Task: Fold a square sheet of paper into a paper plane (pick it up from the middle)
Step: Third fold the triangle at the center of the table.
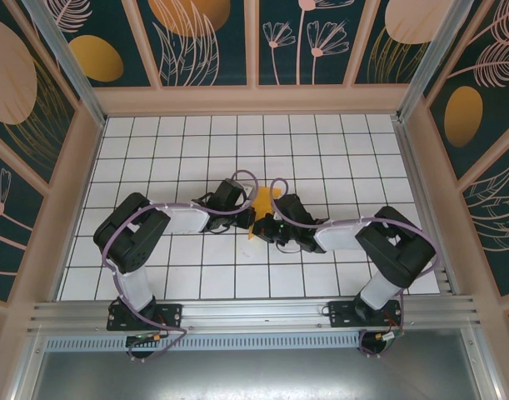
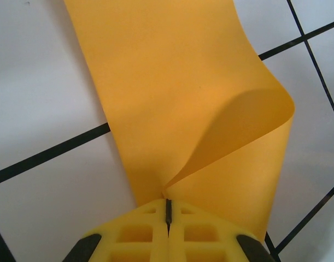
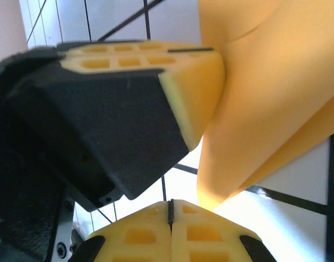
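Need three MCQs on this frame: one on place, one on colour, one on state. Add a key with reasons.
1. Where is the square sheet of paper?
A) far left corner
B) centre of the table
C) on the near rail

2. What colour is it?
A) orange-yellow
B) blue
C) white

3. The left gripper is:
A) wide open
B) shut on nothing
C) shut on the sheet

Key:
1. B, the top view shows it mid-table.
2. A, the colour is plain in both wrist views.
3. C, the curled paper runs into its closed jaws.
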`<state>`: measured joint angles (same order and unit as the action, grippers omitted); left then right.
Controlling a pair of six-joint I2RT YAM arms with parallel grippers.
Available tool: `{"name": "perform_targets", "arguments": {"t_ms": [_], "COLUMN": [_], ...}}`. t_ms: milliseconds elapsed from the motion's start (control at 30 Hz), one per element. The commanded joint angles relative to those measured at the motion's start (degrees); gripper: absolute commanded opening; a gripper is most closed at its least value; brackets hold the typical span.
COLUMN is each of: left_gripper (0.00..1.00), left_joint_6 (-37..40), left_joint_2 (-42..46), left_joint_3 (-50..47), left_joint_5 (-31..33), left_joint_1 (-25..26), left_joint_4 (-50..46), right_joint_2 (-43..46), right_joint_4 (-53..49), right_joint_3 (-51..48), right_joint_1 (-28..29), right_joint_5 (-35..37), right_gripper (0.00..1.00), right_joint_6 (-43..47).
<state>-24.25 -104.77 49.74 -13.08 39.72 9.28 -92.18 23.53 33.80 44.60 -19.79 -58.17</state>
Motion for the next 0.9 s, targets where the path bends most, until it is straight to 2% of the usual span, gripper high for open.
{"name": "perform_targets", "arguments": {"t_ms": [0,133,333,467,633,867], "left_gripper": [0.07,0.08,0.08,0.08,0.08,0.08], "left_joint_6": [0.79,0.78,0.78,0.86,1.21,1.83], "left_joint_2": [-1.4,-1.59,-2.06,-1.97,-1.85,-1.04], "left_joint_3": [-0.1,0.14,0.71,0.97,1.42,3.06], "left_joint_5": [-1.07,-1.56,-1.84,-1.77,-1.49,-1.39], "left_joint_1": [0.09,0.02,0.06,0.08,0.08,0.06], "left_joint_4": [-2.18,-1.98,-2.11,-2.42,-3.03,-4.16], "right_joint_2": [3.21,2.16,-8.06,-13.76,-18.21,-21.38], "right_joint_4": [-5.58,-8.99,-15.83,-20.44,-27.93,-30.13], "right_joint_3": [-0.53,4.16,15.9,22.33,28.1,28.98], "right_joint_1": [-2.85,-9.02,-12.89,-12.95,-12.93,-12.95], "right_joint_5": [4.79,4.78,4.01,3.89,7.46,5.33], "right_gripper": [0.01,0.01,0.0,0.0,0.0,0.01], "right_joint_6": [3.34,7.51,14.94,18.11,23.21,28.05]}}
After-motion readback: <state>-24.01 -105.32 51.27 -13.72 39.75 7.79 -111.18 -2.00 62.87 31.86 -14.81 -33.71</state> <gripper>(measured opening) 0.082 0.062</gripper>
